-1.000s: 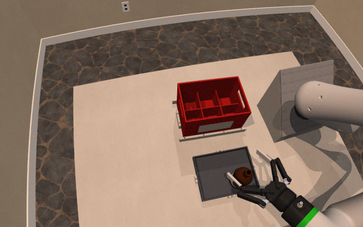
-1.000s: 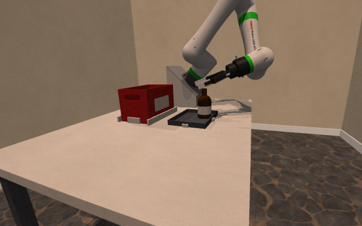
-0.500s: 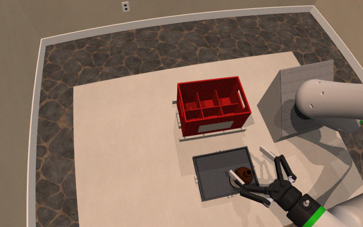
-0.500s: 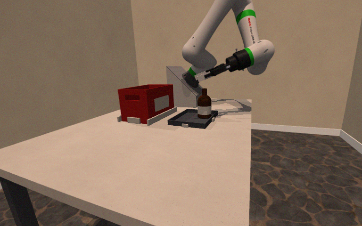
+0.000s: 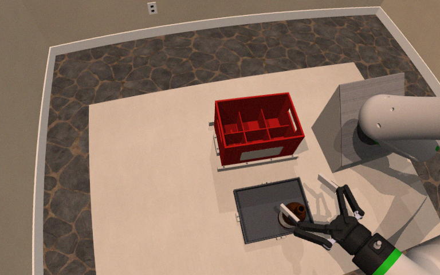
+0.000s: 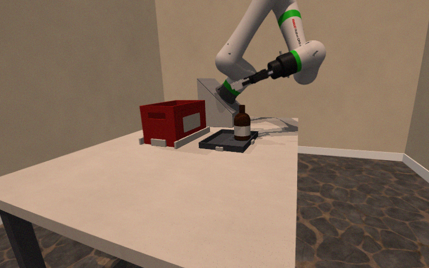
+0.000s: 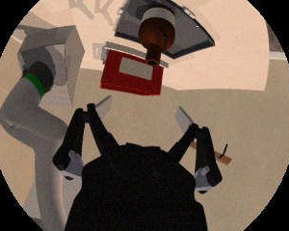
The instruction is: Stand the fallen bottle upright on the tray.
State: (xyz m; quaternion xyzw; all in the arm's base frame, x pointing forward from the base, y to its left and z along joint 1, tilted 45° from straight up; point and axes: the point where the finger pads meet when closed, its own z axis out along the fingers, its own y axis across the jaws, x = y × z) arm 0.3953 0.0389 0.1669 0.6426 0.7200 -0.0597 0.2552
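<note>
A brown bottle (image 6: 242, 123) with a white label stands upright on the dark grey tray (image 6: 227, 140), near the tray's right edge. It also shows from above in the overhead view (image 5: 294, 212) and in the wrist view (image 7: 158, 35). My gripper (image 5: 307, 196) is wide open and empty, raised well above the bottle and apart from it. In the side view the gripper (image 6: 243, 82) hangs above the bottle's cap. In the wrist view the fingers spread wide with nothing between them.
A red crate (image 5: 258, 126) with several compartments stands behind the tray between small grey stops. The grey robot pedestal (image 5: 358, 122) stands at the right back of the table. The table's right edge lies close to the tray.
</note>
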